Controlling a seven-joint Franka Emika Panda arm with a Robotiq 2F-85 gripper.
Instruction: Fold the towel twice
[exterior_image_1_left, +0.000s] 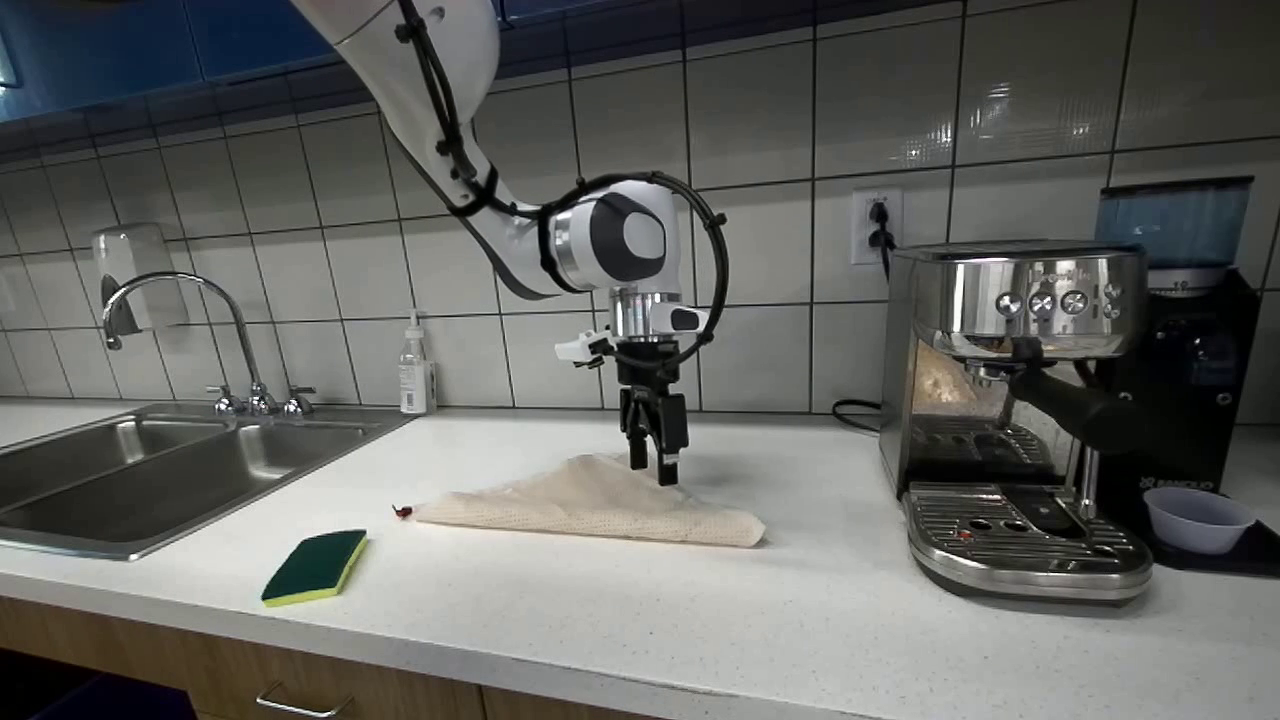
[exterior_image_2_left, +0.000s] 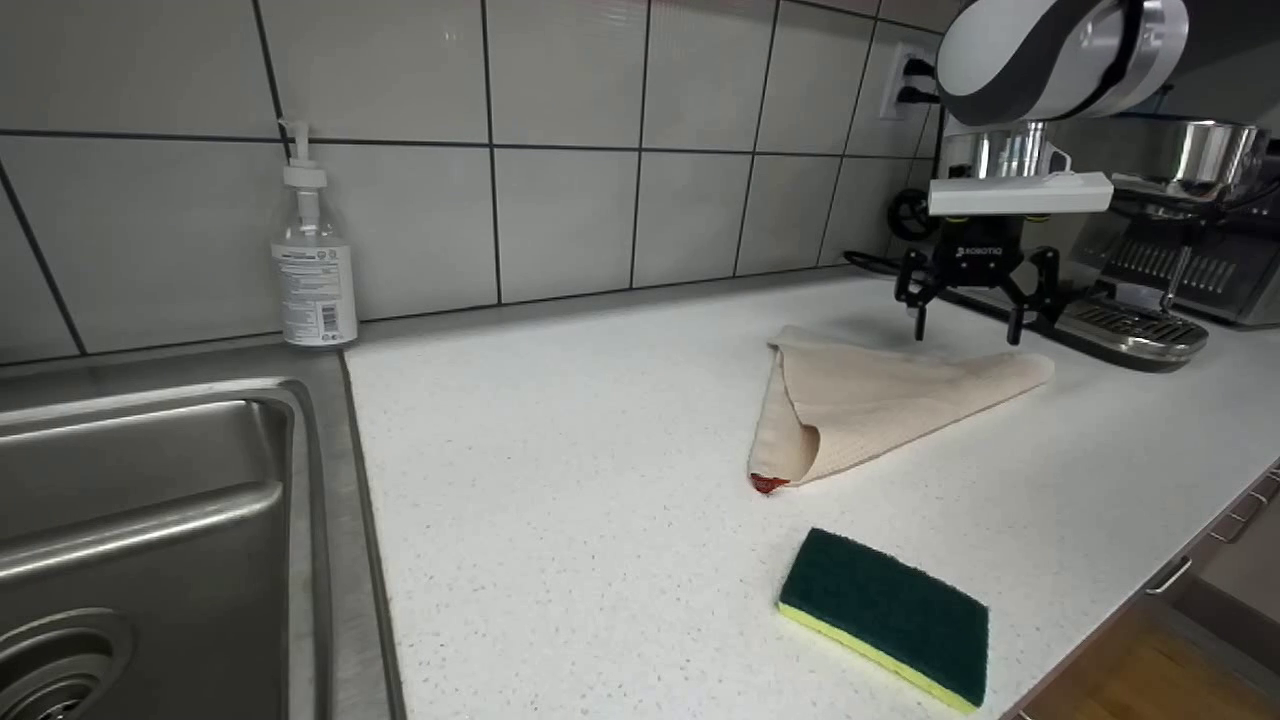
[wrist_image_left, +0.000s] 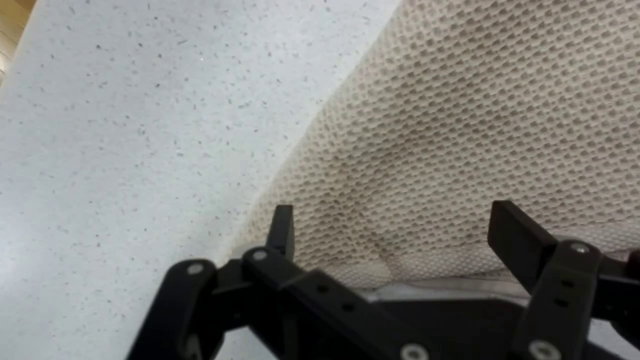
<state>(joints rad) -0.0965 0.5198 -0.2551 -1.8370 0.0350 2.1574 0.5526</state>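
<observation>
Gripper (exterior_image_2_left: 967, 339) mkd "ROBOTIQ", abv towel (exterior_image_2_left: 880, 390).

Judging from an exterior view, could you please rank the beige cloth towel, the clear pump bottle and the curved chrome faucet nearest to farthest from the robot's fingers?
1. Beige cloth towel: right by the fingers.
2. Clear pump bottle: left in that view, near the tiled wall.
3. Curved chrome faucet: farther left, at the steel sink.

In an exterior view, shadow dims the upper tiled wall (exterior_image_1_left: 750, 120) and highlights streak the sink (exterior_image_1_left: 200, 490). In the wrist view, the countertop (wrist_image_left: 150, 125) glares at lower left; the towel (wrist_image_left: 475, 130) shows its weave sharply.
</observation>
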